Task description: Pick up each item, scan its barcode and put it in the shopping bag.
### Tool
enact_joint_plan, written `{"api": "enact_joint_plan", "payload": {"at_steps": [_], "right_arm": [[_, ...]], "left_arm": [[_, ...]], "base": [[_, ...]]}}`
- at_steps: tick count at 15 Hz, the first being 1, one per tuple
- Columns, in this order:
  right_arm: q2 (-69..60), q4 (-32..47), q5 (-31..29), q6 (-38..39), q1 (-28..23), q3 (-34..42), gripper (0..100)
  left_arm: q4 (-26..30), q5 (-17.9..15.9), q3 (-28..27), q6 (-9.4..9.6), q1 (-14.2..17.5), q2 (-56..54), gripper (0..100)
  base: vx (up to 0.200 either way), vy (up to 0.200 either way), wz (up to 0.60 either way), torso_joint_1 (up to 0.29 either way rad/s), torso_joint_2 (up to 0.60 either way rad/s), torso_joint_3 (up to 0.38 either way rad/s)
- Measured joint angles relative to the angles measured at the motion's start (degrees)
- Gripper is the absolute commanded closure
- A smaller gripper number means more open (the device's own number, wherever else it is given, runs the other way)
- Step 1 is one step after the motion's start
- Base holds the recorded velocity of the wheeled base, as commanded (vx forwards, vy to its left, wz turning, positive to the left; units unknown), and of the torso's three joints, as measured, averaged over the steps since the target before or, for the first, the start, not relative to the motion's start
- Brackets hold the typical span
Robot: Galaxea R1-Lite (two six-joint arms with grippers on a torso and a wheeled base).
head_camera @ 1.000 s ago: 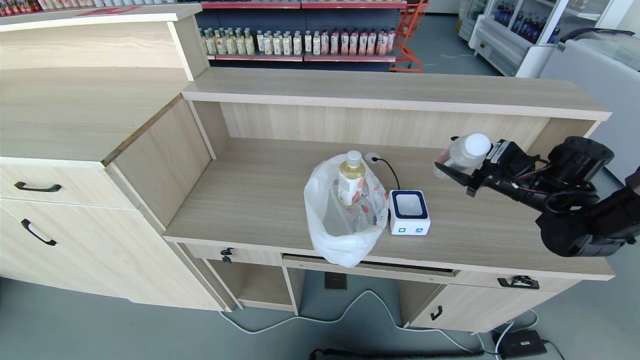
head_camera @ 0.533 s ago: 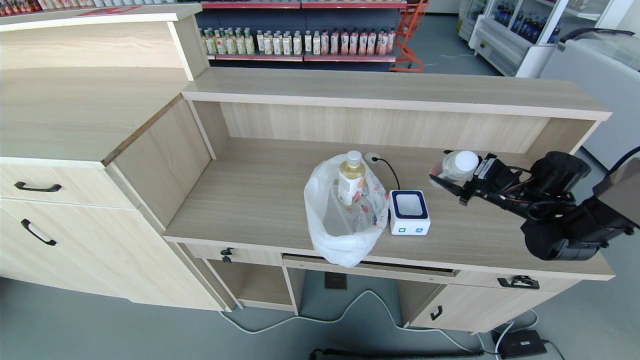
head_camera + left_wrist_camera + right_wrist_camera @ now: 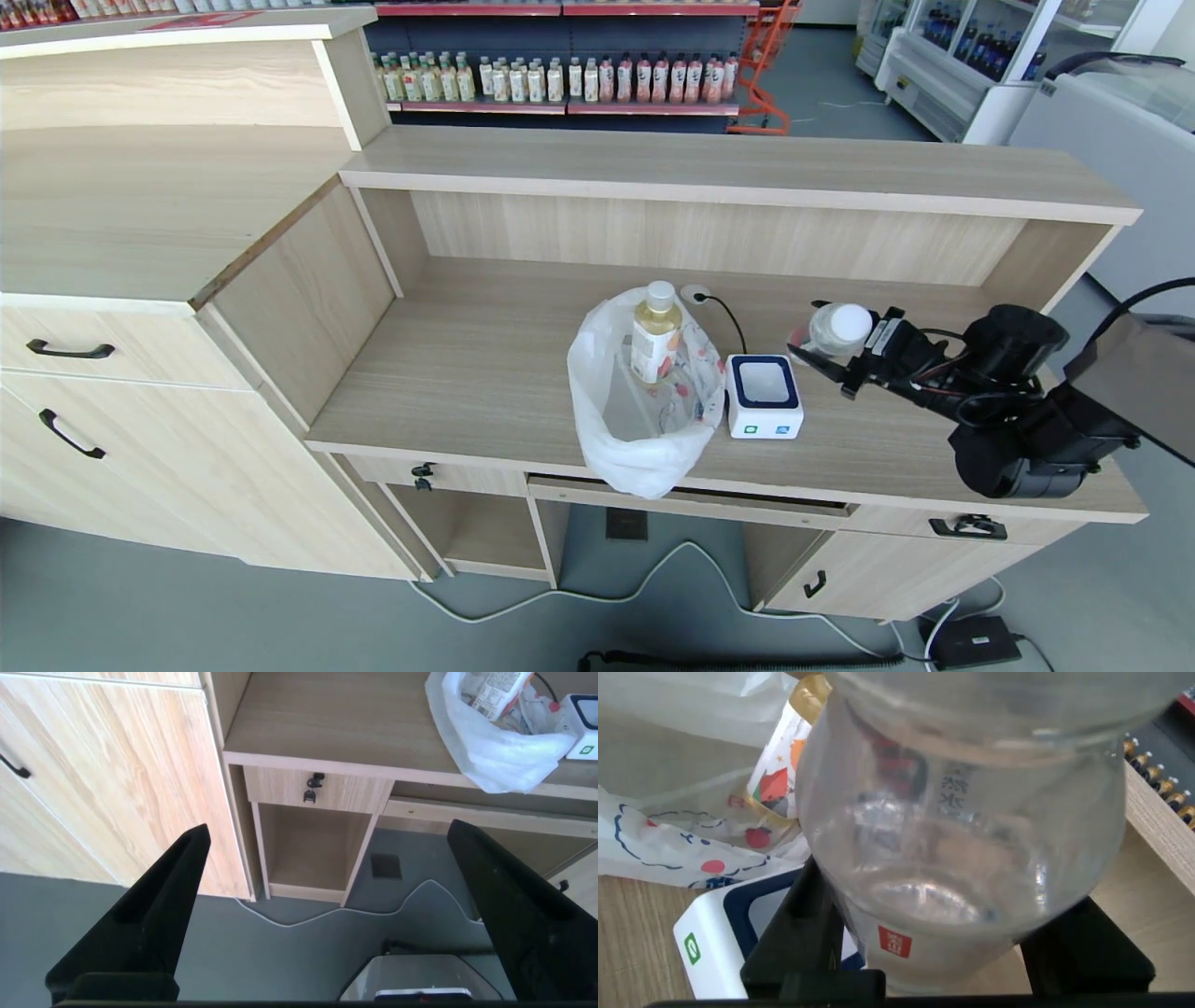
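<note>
At counter (image 3: 485,364): two bottles (image 3: 656,336) (image 3: 834,329), one scanner (image 3: 764,394)

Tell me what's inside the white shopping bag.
A capped bottle of yellowish drink stands in the shopping bag. The bag's folds cover its lower part and whatever lies at the bottom.

Head view: bright, even, diffuse indoor light from above. The worktop (image 3: 467,373) is uniformly lit. A soft shadow lies under the upper shelf (image 3: 728,168) along the back panel, and the open compartments below the worktop edge are dim. The shopping bag (image 3: 597,420) reads near white with little shading. There is pale glare on the freezer lid (image 3: 1144,89). Straight edges bow toward the frame borders.

Left wrist view: the left claw (image 3: 327,831) is a flat dark silhouette against a moderately lit grey floor (image 3: 280,961).

Right wrist view: the clear bottle (image 3: 962,831) carries pale highlights and distorts what lies behind it. The right claw (image 3: 952,952) below is black, without detail.
</note>
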Motion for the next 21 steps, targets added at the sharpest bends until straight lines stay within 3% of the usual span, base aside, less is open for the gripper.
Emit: {"api": "enact_joint_plan", "payload": {"at_steps": [21], "right_arm": [[9.07,0.52,-0.05,0.24,4.71,-12.4,100]], "left_arm": [[0.0,-0.02,0.0,0.0,0.0,0.0,0]], "base": [[0.0,0.0,0.0,0.0,0.0,0.0]]}}
